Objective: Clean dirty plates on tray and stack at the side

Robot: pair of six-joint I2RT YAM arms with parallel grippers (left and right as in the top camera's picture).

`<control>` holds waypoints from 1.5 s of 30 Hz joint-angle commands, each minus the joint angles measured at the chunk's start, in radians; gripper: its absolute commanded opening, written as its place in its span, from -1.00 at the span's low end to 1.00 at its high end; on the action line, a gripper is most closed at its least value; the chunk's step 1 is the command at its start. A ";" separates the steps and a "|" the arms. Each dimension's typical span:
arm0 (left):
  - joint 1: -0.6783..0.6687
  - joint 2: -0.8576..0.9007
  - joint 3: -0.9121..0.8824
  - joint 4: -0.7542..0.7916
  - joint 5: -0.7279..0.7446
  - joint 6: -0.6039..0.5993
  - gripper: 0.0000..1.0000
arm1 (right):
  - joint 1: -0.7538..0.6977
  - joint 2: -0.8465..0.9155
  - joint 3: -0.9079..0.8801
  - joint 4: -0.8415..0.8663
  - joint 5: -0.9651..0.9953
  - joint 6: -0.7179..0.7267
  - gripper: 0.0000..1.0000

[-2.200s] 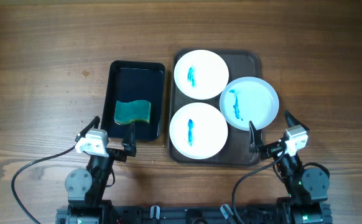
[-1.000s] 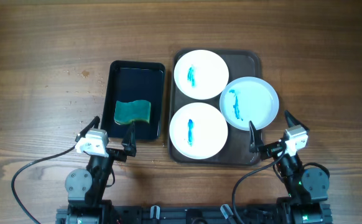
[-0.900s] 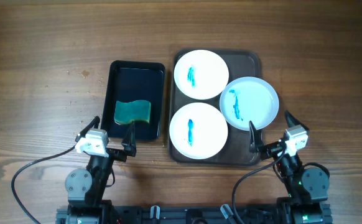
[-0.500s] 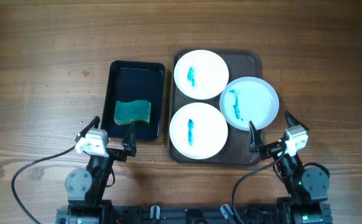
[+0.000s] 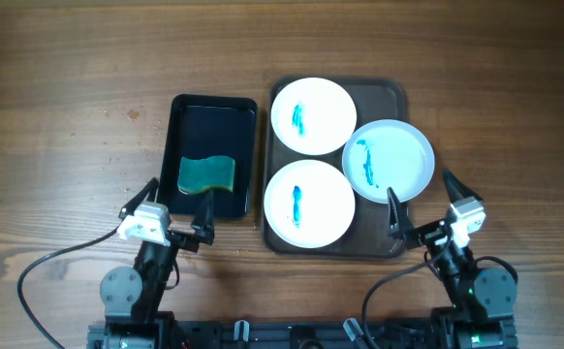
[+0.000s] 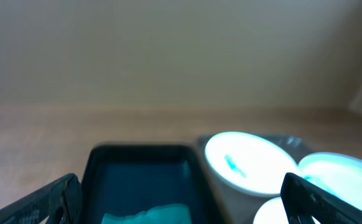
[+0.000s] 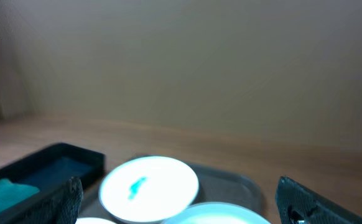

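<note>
Three white plates with blue smears lie on a dark brown tray [image 5: 391, 97]: a far plate [image 5: 312, 115], a near plate [image 5: 308, 203] and a right plate [image 5: 388, 159] that overlaps the tray's right rim. A teal sponge [image 5: 206, 174] lies in a black tray [image 5: 213, 110] to the left. My left gripper [image 5: 177, 200] is open and empty just in front of the black tray. My right gripper [image 5: 420, 200] is open and empty at the brown tray's near right corner. The left wrist view shows the sponge [image 6: 150, 216] and the far plate [image 6: 246, 169]; the right wrist view shows the far plate [image 7: 148, 180].
The wooden table [image 5: 69, 116] surrounds both trays. Cables run from both arm bases at the near edge.
Both my grippers have shifted very slightly. Nothing else has moved.
</note>
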 commanded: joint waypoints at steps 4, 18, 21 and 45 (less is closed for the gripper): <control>0.007 0.127 0.253 -0.102 0.068 -0.089 1.00 | -0.004 0.127 0.307 -0.190 -0.102 0.025 0.99; 0.007 1.134 1.125 -0.899 0.191 -0.089 1.00 | 0.040 1.192 1.146 -1.128 -0.230 0.138 0.99; 0.007 1.163 1.125 -0.917 0.193 -0.089 1.00 | 0.198 1.275 0.966 -1.080 -0.103 0.179 0.53; -0.056 1.635 1.123 -0.945 -0.182 -0.165 0.31 | 0.305 1.539 0.737 -0.569 0.141 0.365 -0.73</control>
